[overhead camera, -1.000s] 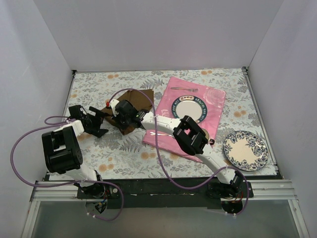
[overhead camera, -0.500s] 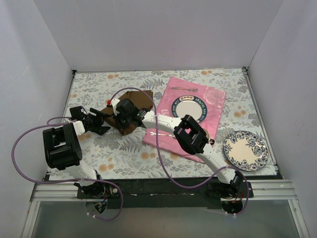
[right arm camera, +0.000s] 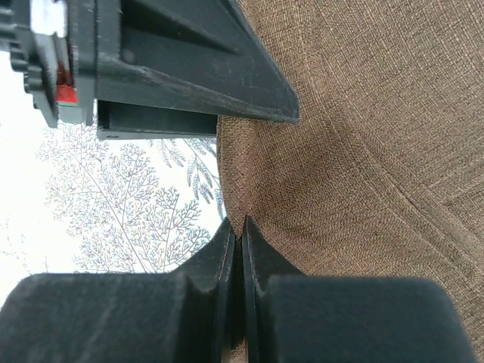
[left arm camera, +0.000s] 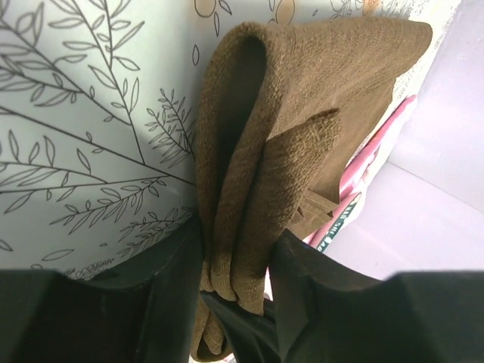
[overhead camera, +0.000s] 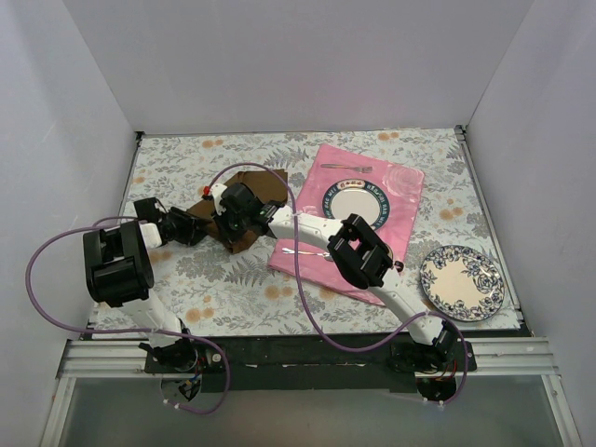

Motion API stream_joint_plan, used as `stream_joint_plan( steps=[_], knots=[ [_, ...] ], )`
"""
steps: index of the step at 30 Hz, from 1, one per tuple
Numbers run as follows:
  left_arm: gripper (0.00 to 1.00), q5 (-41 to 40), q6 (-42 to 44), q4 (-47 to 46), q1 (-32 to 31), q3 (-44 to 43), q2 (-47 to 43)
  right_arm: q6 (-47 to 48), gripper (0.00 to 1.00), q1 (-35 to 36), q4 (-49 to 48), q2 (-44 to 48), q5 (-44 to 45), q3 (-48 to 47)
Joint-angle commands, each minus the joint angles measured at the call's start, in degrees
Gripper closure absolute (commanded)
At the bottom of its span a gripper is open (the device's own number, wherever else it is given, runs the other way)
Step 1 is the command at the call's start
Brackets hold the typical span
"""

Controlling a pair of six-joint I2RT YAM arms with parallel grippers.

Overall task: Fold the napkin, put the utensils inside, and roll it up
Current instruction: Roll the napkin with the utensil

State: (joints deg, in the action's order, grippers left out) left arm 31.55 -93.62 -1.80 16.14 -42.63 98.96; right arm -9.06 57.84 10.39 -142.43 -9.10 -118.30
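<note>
The dark brown napkin [overhead camera: 264, 193] lies bunched on the floral table, left of the pink mat. My left gripper [overhead camera: 197, 226] is at its left edge. In the left wrist view the napkin [left arm camera: 302, 91] hangs in thick folds, and the left gripper [left arm camera: 234, 249] is closing on them, a finger on each side. My right gripper [overhead camera: 228, 225] is shut on the napkin's near edge; the right wrist view shows this gripper [right arm camera: 240, 227] pinching the napkin [right arm camera: 363, 136]. A silver fork [overhead camera: 346, 168] lies at the mat's far end. Another thin utensil [overhead camera: 303, 250] lies on its near left part.
The pink mat [overhead camera: 402, 186] carries a blue-rimmed plate [overhead camera: 354, 205]. A second patterned plate [overhead camera: 461, 282] sits at the right near the table edge. Grey walls close in the left, back and right. The right arm [overhead camera: 358, 251] stretches across the mat.
My left gripper has slid right to the napkin's left edge and is closing from wide open onto its folds. The right gripper has held still, pinching the cloth.
</note>
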Motion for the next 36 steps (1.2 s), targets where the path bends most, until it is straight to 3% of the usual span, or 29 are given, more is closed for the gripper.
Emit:
stream_joint_plan(
  steps=[1, 2, 3, 7, 11, 13, 19, 22, 36],
  knots=[
    [0.66, -8.9, 3.9, 6.1, -0.4, -0.3, 2.6, 1.3, 0.99, 0.0, -0.6, 4.4, -1.5, -2.4],
    [0.67, -9.0, 4.4, 6.8, -0.5, -0.5, 2.5, 1.7, 0.99, -0.1, -0.4, 4.4, -1.5, -2.5],
    [0.76, -8.9, 4.6, 6.8, -0.5, -0.5, 1.8, 2.0, 0.99, -0.1, -0.1, 4.4, -1.5, -2.5],
    [0.81, -8.1, 5.2, 8.1, -0.5, -0.8, 0.1, 4.5, 0.94, 0.0, 3.0, 4.4, -0.6, -3.8],
    [0.86, -6.9, 5.6, 10.2, -0.4, -1.0, -1.0, 8.7, 0.75, 0.1, 6.0, 5.4, 1.0, -3.8],
    [1.0, -7.5, 5.9, 11.1, -0.5, -1.2, -1.5, 10.5, 0.64, 0.7, 7.1, 6.4, 3.1, -3.4],
    [1.0, -7.2, 5.6, 13.8, -0.6, -1.8, -2.4, 15.6, 0.38, 2.6, 8.6, 7.7, 6.7, -3.2],
    [1.0, -6.5, 4.9, 14.7, -0.7, -1.9, -3.0, 18.1, 0.29, 4.5, 7.8, 7.7, 8.7, -2.5],
    [1.0, -5.2, 4.0, 20.1, -0.7, -4.6, -3.3, 25.7, 0.29, 10.8, -6.4, 7.2, 26.7, 9.4]
  ],
)
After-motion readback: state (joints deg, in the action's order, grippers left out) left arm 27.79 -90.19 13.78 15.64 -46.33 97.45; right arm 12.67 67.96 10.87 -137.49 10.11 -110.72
